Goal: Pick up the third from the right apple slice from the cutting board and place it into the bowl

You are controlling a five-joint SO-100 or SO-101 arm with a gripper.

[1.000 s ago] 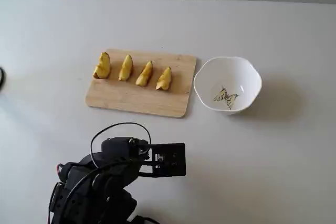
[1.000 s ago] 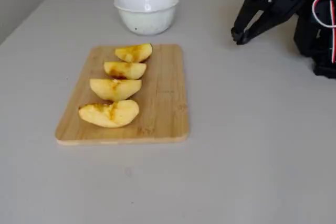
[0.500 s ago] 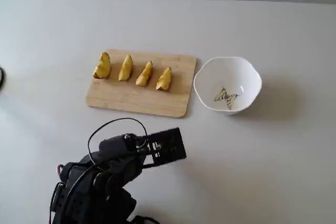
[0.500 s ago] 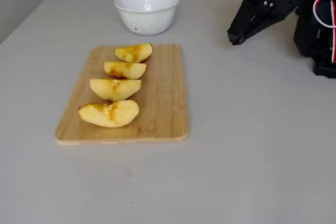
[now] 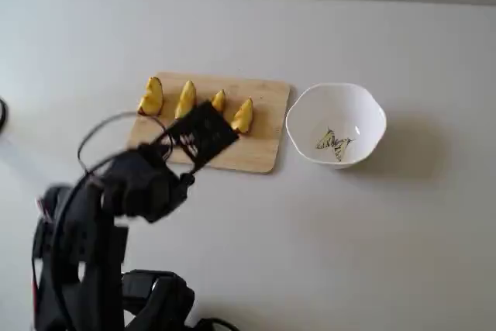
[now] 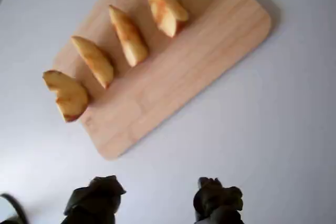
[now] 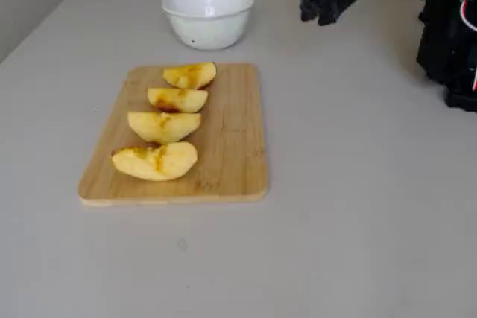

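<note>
The cutting board (image 5: pixel 263 145) holds a row of four apple slices. Third from the right in a fixed view is a slim pale-yellow apple slice (image 5: pixel 185 99). It is second from the left in the wrist view (image 6: pixel 93 60) and second nearest in the other fixed view (image 7: pixel 162 126). The chunkier wedge (image 6: pixel 67 94) lies at the left end. The white bowl (image 5: pixel 356 110) stands right of the board and is empty but for its print. My gripper (image 5: pixel 203 136) hovers over the table in front of the board. In the wrist view it (image 6: pixel 157 200) is open and empty, apart from the slices.
The arm's black body and cables (image 5: pixel 93 253) fill the lower left of a fixed view and the right edge of the other fixed view (image 7: pixel 447 35). A dark cable (image 5: pixel 2 114) lies at the left edge. Bare white table surrounds the board and bowl (image 7: pixel 209 27).
</note>
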